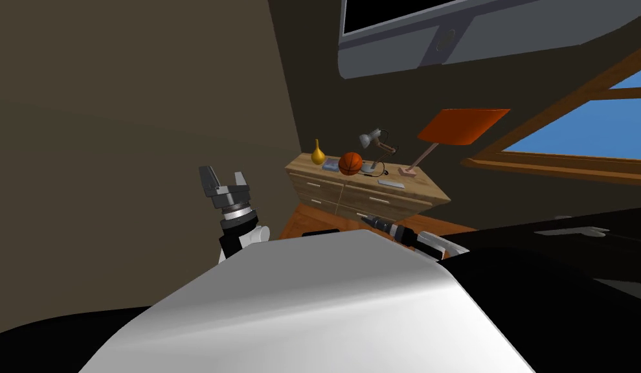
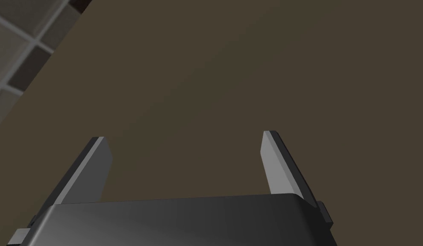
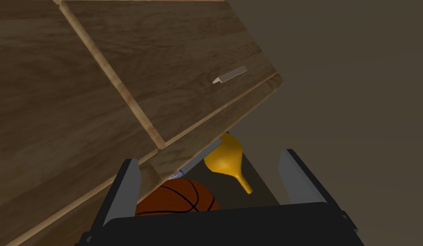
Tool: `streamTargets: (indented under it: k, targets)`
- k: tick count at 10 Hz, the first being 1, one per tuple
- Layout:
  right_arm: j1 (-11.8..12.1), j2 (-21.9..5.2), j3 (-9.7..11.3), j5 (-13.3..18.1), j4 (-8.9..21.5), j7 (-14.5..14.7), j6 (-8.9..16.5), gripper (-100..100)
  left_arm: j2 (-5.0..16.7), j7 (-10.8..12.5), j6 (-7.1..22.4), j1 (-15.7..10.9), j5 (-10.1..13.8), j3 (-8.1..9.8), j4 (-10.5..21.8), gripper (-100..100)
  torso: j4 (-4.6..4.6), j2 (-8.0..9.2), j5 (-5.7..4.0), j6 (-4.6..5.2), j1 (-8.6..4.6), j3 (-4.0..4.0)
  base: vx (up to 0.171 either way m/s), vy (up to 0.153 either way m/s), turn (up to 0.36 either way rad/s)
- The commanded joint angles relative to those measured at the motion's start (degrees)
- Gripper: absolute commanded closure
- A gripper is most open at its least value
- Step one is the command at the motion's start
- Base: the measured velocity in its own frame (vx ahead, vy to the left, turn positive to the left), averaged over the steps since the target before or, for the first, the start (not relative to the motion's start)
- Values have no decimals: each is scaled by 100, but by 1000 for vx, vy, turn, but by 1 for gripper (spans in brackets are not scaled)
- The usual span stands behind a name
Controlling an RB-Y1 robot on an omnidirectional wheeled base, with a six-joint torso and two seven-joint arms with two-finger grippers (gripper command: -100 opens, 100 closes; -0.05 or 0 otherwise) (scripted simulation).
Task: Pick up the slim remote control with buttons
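Right gripper (image 3: 209, 160) before dresser (image 3: 121, 85), remote (image 1: 390, 184) atop

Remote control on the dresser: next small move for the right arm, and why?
Probably raise the open right pincer above the dresser top. It points at the drawer fronts near the basketball, while the remote lies on top, by the red-shaded lamp.

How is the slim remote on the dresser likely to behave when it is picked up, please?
The remote looks thin and flat, so it is probably stiff, light and unlikely to roll. It lies flat on the wooden dresser, so it may slide if nudged and offers little height to grip.
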Motion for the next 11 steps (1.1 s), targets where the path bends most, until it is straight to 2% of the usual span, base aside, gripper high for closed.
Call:
streamTargets:
  k: [1,2,3,5,6,7,8,9,10,11]
  targets:
    - [33,-286,41,61,118,27,-44,-100,0,0,0,0,0,0,0,0,0,0,0,0,0,0,8,-6,107]
    - [33,-353,41,61,118,27,-44,-100,0,0,0,1,0,1,0,0,0,0,0,3,-1,0,4,-5,-16]
    - [77,-568,124,182,365,76,-114,-100,0,0,0,1,0,1,0,0,1,2,-1,5,0,1,8,-3,175]
    - [77,-752,124,182,365,76,-114,-100,0,0,0,1,0,1,0,0,0,0,0,3,-1,0,6,-7,71]
    - [121,-978,203,302,602,130,-181,-100,0,0,0,1,0,1,0,0,1,2,-1,5,0,1,8,-4,204]
    - [121,-1141,203,302,602,130,-181,-100,0,0,0,0,0,0,0,0,0,0,0,-1,-1,0,9,-13,116]
    - [165,-1331,278,419,806,188,-244,-100,0,0,0,1,0,1,0,0,0,-1,0,4,-2,0,16,-17,191]
    - [165,-1517,278,419,827,188,-244,-100,0,0,0,0,0,0,0,0,0,-3,-1,1,-4,-2,17,-21,86]
    - [165,-1543,278,419,827,188,-244,-100,0,0,0,1,0,1,0,0,-1,-4,-1,4,-6,-3,9,-11,-26]
    - [208,-1820,346,533,1020,251,-303,-100,0,0,0,1,0,1,0,0,0,-1,-2,7,-2,-1,13,-12,163]
